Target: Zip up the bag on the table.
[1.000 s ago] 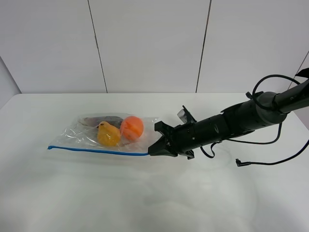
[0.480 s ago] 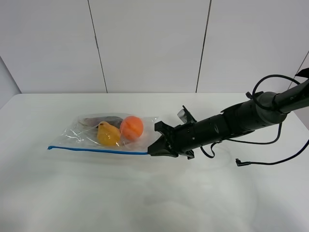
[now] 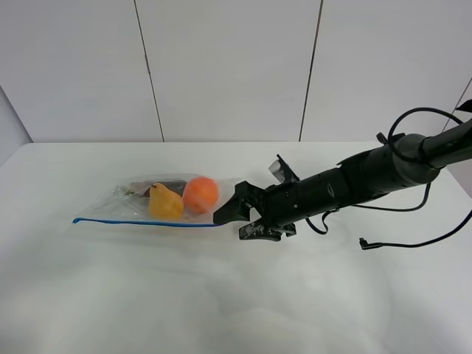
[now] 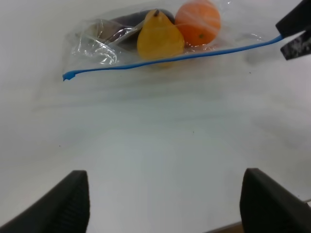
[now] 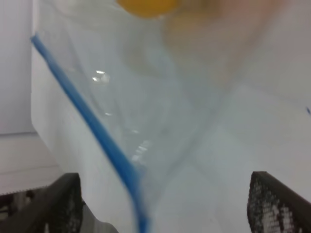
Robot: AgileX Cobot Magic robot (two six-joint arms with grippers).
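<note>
Closest to me the table (image 3: 221,310) is a wide bare stretch of white, smooth and faintly glossy. Further in, left of the middle, lies the bag (image 3: 151,203), clear and crinkled, with its blue zip strip (image 3: 140,222) running along the long edge nearest me. Through the plastic I can see a yellow pear (image 3: 165,203) and, just beside it on the right, an orange (image 3: 200,195), with something dark (image 3: 158,184) tucked behind them toward the wall. The right gripper (image 3: 234,218) reaches in low from the right side on its long black arm (image 3: 354,184) and meets the right end of the bag at the zip corner; in the right wrist view the blue strip (image 5: 92,126) and clear film fill the space between its two dark fingers (image 5: 58,204), which stand wide of each other there, so they are not pinching the plastic. The left gripper (image 4: 165,206) hangs over bare table on the near side of the bag, its two black fingertips (image 4: 70,199) spread well apart with nothing between them. A black cable (image 3: 413,240) trails on the table in front of the right arm, and beyond everything stands a pale panelled wall (image 3: 228,66).
</note>
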